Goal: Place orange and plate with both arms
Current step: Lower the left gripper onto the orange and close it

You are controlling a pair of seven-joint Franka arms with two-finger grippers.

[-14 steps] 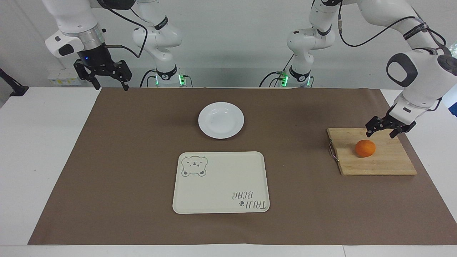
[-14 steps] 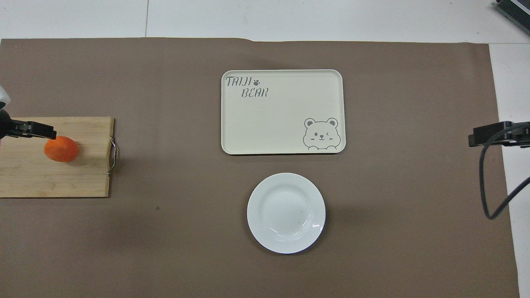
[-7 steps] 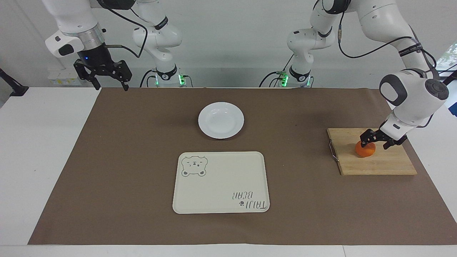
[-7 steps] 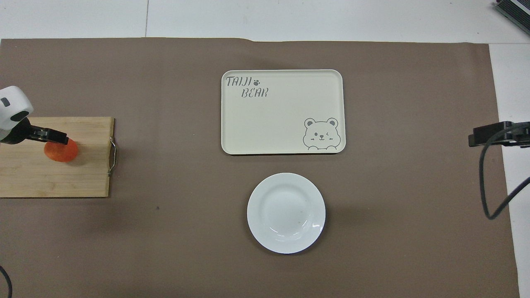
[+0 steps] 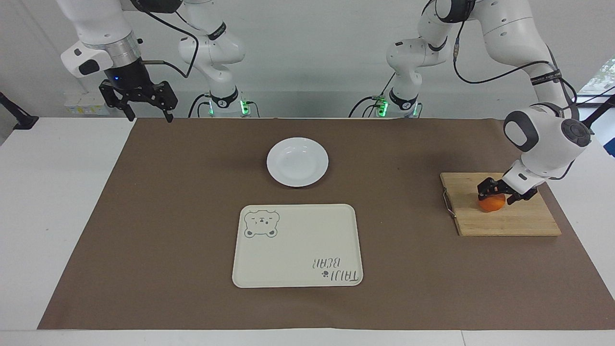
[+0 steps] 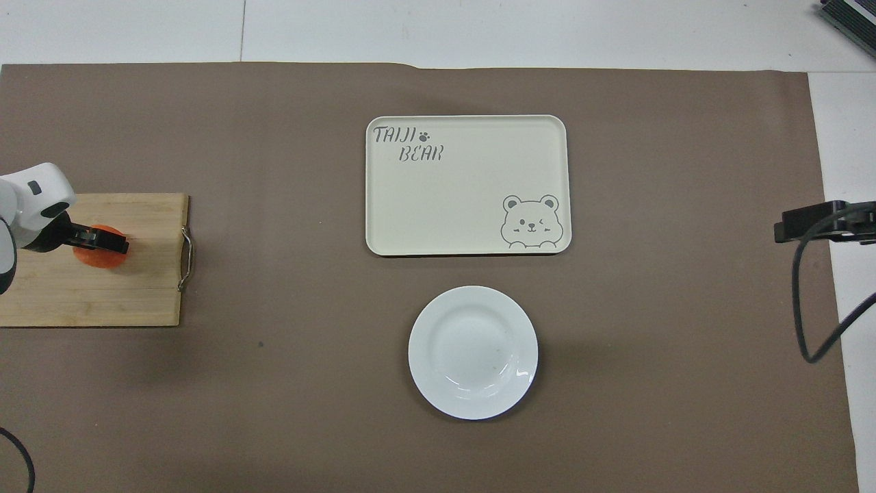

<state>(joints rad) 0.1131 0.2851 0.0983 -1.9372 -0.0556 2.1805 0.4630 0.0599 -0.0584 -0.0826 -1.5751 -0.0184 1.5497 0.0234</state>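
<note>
**A:** So, where does the orange (image 5: 491, 204) sit?

**B:** On the wooden cutting board (image 5: 509, 218) at the left arm's end of the table, near the middle of the board. The left gripper (image 5: 497, 191) is down on top of it, one finger on each side of the fruit. Whether the fingers are pressing the skin or only bracketing it, I cannot tell. In the overhead view the gripper covers the upper part of the fruit.

**A:** Why come at it from above?

**B:** My guess: the fruit is round and could roll on a flat board, so straddling it from the top pins it while the fingers come in. The board's metal handle (image 5: 447, 202) faces the middle of the table, away from the arm.

**A:** And the plate (image 5: 297, 161)?

**B:** Untouched, on the brown mat (image 5: 168, 216) near the middle, nearer the robots than the cream bear tray (image 5: 297, 245). The two lie close but apart. The tray looks like the likely destination.

**A:** The other arm?

**B:** The right gripper (image 5: 145, 114) waits in the air over the mat's edge at its own end, fingers spread wide, holding nothing. It seems parked to take the plate once its turn comes
</note>
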